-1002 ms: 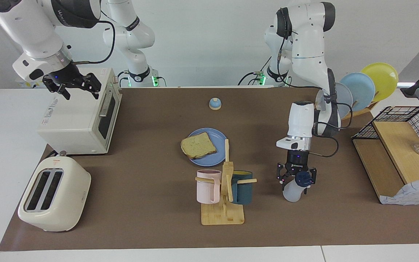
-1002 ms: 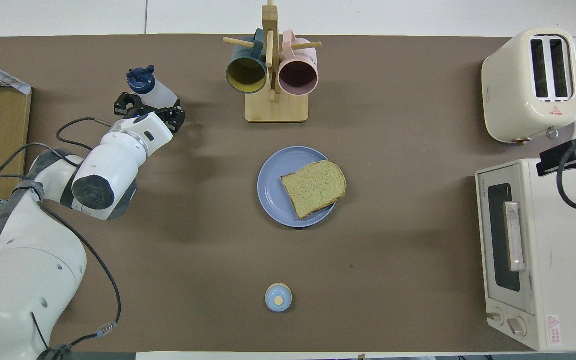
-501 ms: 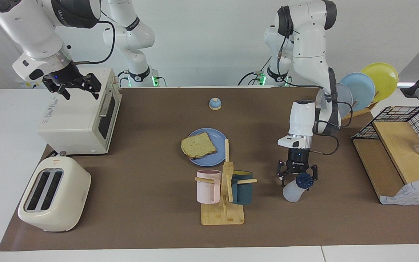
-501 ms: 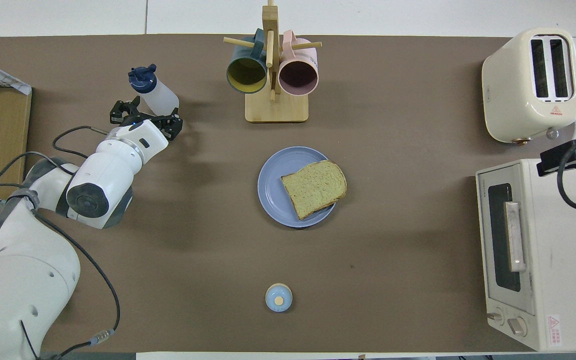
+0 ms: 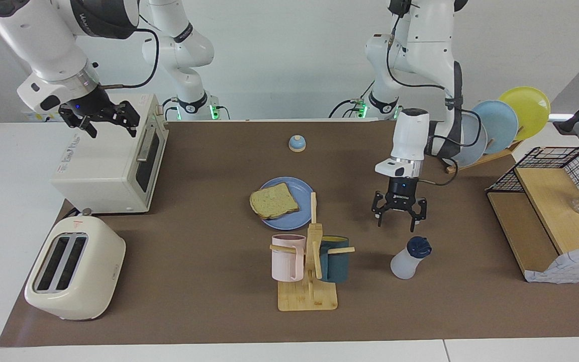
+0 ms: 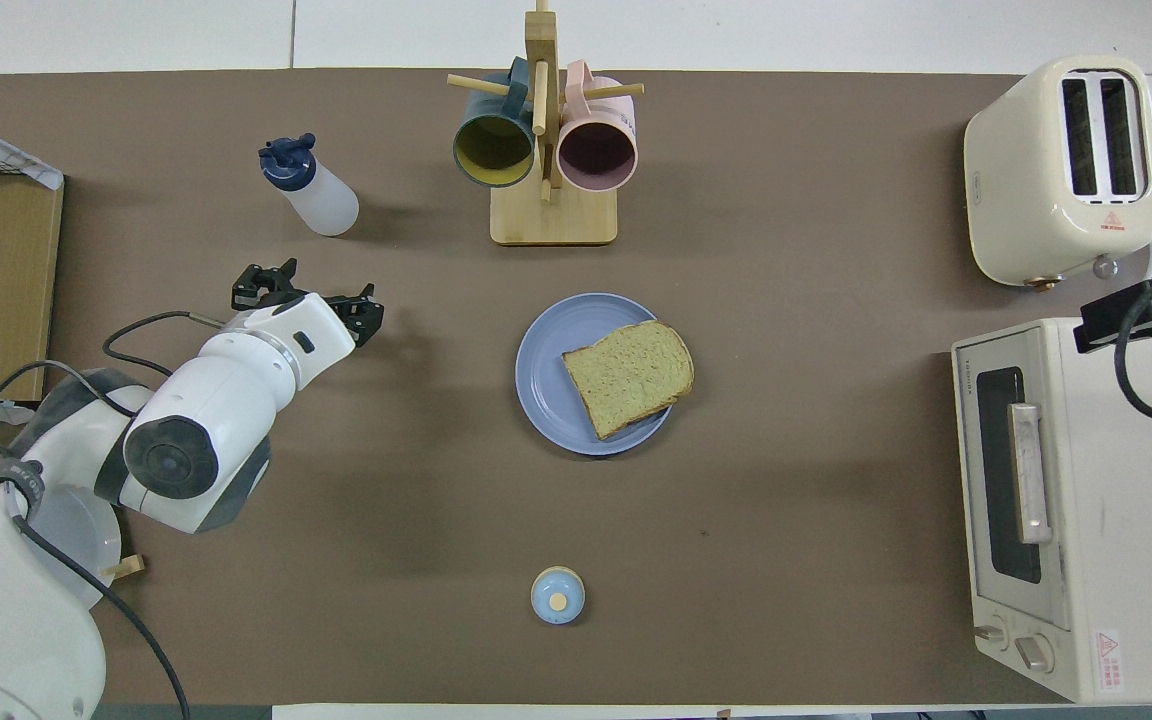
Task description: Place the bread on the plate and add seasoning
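The bread [image 5: 274, 200] lies on the blue plate [image 5: 299, 189] at the middle of the mat, overhanging its rim toward the right arm's end; both also show in the overhead view, the bread [image 6: 628, 375] and the plate [image 6: 541, 375]. The seasoning bottle [image 5: 409, 259] stands upright and alone, farther from the robots, beside the mug rack toward the left arm's end [image 6: 311, 190]. My left gripper [image 5: 399, 217] is open and empty in the air, over the mat between the bottle and the robots [image 6: 304, 300]. My right gripper [image 5: 112, 128] is open and waits over the toaster oven.
A wooden mug rack [image 5: 309, 266] with a pink and a dark mug stands farther out than the plate. A toaster oven [image 5: 108, 161] and a toaster [image 5: 76, 266] are at the right arm's end. A blue-topped knob [image 5: 297, 144], a rack of plates [image 5: 495, 125] and a wooden shelf [image 5: 546, 221] are also there.
My left gripper has come off the seasoning bottle, risen and drawn back toward the robots. The bottle stays standing where it was. The right arm has not moved.
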